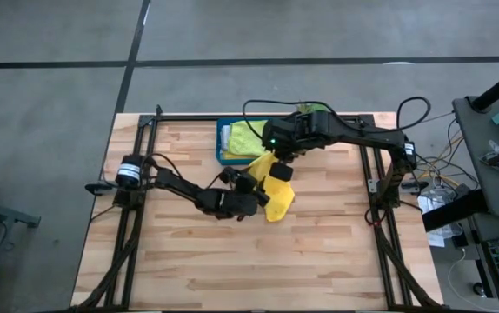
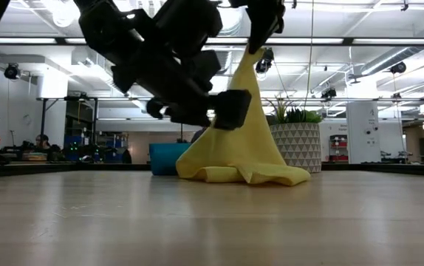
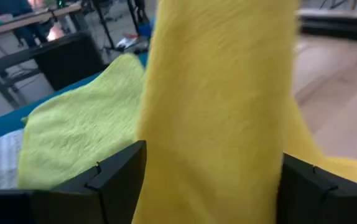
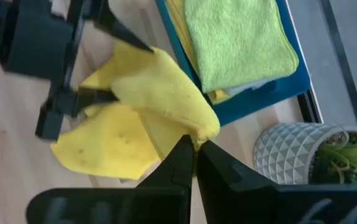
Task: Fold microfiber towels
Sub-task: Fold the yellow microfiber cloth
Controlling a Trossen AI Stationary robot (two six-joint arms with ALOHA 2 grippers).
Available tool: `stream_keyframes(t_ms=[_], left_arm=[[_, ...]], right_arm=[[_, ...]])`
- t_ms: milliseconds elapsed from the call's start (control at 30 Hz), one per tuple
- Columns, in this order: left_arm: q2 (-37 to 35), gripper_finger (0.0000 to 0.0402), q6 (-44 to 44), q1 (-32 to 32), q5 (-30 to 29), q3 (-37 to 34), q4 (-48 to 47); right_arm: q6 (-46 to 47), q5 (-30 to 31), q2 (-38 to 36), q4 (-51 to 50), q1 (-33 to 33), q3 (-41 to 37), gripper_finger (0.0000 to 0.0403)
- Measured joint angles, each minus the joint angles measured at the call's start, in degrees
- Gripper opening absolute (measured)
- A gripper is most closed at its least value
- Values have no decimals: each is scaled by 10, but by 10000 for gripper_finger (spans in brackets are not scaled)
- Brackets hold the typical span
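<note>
Near the middle of the high view, the right gripper (image 4: 194,148) pinches one corner of a yellow towel (image 1: 277,196) and holds it up, so the cloth hangs in a cone with its lower edge pooled on the wooden surface (image 1: 319,252). The left gripper (image 3: 209,180) stands spread wide with its fingers on either side of the hanging cloth. Just above, in the teal tray (image 1: 222,155), a lime green towel (image 1: 245,139) lies on top of the other cloths.
</note>
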Motion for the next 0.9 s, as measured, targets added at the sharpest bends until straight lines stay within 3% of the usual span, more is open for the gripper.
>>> stream_keyframes(t_ms=[200, 500, 667, 900], left_arm=[[-18, 230, -55, 0, 7, -3, -117], [-38, 92, -61, 0, 60, -7, -176], [-69, 11, -2, -1, 111, -7, -196], [-181, 2, 129, -12, 261, -4, -241]], right_arm=[[0, 0, -2, -21, 0, -1, 8], [2, 0, -24, -30, 3, -1, 8], [-21, -14, -42, -39, 9, -1, 8], [-47, -46, -68, -73, 34, -1, 8]])
